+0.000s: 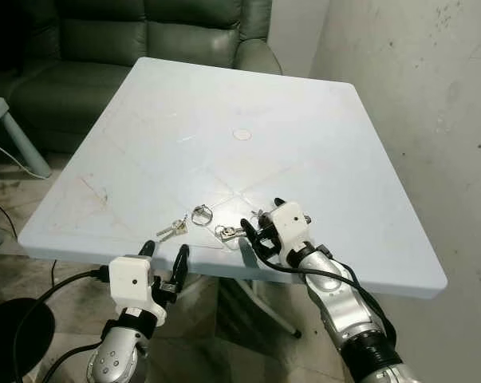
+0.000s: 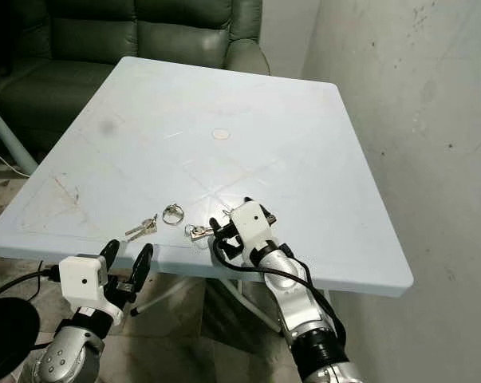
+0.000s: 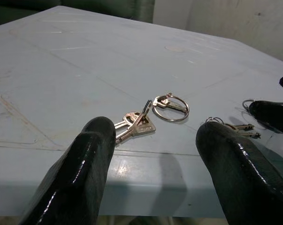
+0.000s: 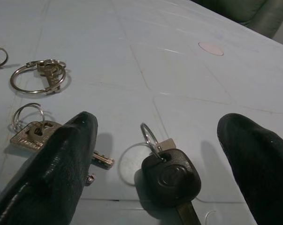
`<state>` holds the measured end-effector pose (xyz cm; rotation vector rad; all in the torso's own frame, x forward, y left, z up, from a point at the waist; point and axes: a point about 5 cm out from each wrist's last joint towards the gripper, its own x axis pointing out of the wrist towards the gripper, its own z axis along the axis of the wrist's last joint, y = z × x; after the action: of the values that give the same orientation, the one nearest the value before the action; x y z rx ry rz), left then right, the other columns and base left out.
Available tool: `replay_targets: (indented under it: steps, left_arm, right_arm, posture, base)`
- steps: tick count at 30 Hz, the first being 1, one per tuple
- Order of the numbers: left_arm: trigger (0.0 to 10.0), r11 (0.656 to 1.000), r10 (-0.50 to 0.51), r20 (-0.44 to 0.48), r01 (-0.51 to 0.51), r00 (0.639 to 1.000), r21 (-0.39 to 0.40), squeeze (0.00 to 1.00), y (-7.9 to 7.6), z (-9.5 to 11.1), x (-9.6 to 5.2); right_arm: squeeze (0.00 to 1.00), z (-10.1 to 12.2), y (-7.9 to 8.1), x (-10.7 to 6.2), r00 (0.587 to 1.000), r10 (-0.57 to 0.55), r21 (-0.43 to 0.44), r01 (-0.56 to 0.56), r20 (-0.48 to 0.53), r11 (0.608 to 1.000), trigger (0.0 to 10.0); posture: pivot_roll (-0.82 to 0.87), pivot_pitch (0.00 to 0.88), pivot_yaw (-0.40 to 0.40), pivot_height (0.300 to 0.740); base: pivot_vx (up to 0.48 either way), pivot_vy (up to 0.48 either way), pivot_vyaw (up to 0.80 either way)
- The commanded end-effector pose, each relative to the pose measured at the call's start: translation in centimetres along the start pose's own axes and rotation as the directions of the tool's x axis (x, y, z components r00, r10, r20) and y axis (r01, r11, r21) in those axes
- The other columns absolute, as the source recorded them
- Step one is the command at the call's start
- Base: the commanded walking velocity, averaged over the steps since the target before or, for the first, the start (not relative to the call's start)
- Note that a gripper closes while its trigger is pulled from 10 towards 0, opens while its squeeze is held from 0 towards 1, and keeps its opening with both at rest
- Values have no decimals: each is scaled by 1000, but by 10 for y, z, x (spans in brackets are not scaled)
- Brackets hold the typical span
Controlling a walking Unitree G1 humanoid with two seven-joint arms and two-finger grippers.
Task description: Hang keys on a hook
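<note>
- On the pale table (image 1: 320, 136), near its front edge, sits a black-headed key (image 4: 172, 176), right between the right gripper (image 4: 155, 164)'s spread fingers.
- Looks light, stiff and flat, so probably slippery; I'd pinch the chunky head.
- Other keys (image 1: 171, 230) and a loose ring (image 1: 202, 214) lie just beside.
- Left gripper (image 1: 164, 259), fingers apart, hovers off the table's front edge.

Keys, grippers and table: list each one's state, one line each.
Black-headed key: flat on the table, between the right gripper's fingers, not gripped.
Silver key on small ring: flat on the table, beside the right gripper.
Large ring with key: flat on the table.
Silver key pair: flat near the front edge.
Left gripper: open, at the table's front edge.
Right gripper: open, over the table.
Table: upright, scuffed.
</note>
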<state>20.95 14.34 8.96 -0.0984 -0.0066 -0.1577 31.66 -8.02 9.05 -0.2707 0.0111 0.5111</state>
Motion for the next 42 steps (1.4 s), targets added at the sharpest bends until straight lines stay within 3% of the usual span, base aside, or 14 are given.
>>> replay_targets:
  steps: [1,3,22,23,24,25,27,29,30,36,37,38,42]
  left_arm:
    - [10000,1000,3,-2,-3,1000,3,0,-3,1,-2]
    - [10000,1000,6,-3,-6,1000,3,0,-3,1,-3]
    - [10000,999,34,-11,-34,999,-7,0,-4,0,-9]
    - [10000,999,38,-12,-38,999,-8,0,-4,0,-9]
    - [10000,999,41,-13,-41,999,-8,0,-4,0,-9]
    - [10000,999,42,-14,-42,999,-8,0,-4,0,-9]
    - [10000,999,43,-14,-43,999,-8,0,-4,0,-10]
    - [10000,999,44,-15,-44,999,-8,0,-4,0,-10]
    - [10000,999,45,-15,-45,999,-8,0,-4,0,-10]
    - [10000,999,46,-16,-47,999,-9,0,-4,0,-11]
    - [10000,999,47,-17,-47,999,-10,0,-4,0,-11]
    - [10000,999,46,-17,-47,999,-11,0,-4,0,-10]
    - [10000,999,45,-18,-45,999,-11,0,-5,0,-10]
  right_arm:
    - [0,7,1,5,1000,6,-28,-5,20,1000,1647]
    - [0,7,2,5,1000,10,-29,-10,19,1000,0]
    - [0,0,16,9,998,37,-96,-42,-47,995,0]
    - [0,0,16,10,998,31,-96,-36,-57,995,2667]
    - [0,-1,16,11,998,26,-94,-32,-64,995,4039]
    - [0,-1,16,11,998,22,-96,-28,-64,995,2980]
    - [0,0,15,11,998,17,-99,-23,-61,995,2510]
    - [0,0,15,12,998,12,-95,-19,-65,995,2784]
    - [0,-1,15,12,997,6,-92,-13,-74,996,1490]
    - [0,-2,14,13,996,-2,-92,-6,-84,996,1490]
    - [0,-2,13,13,996,-17,-98,9,-83,995,4784]
    - [0,-2,11,14,995,-43,-111,33,-85,993,10000]
    - [0,0,10,15,995,-64,-124,55,-70,991,10000]
  posture:
    - [-11,95,-96,728]
    - [-8,97,-99,728]
    - [11,106,-118,728]
    - [12,107,-119,728]
    - [11,108,-119,728]
    - [11,108,-119,728]
    - [12,109,-119,728]
    - [12,110,-119,728]
    - [12,112,-117,728]
    - [12,112,-117,728]
    - [9,117,-115,728]
    - [9,118,-115,728]
    - [8,119,-114,728]
  base:
    - [0,0,0]
    - [0,0,0]
    - [0,0,0]
    - [0,0,0]
    - [0,0,0]
    - [0,0,0]
    - [0,0,0]
    - [0,0,0]
    - [0,0,0]
    - [0,0,0]
    - [0,0,0]
    - [0,0,0]
    - [0,0,0]
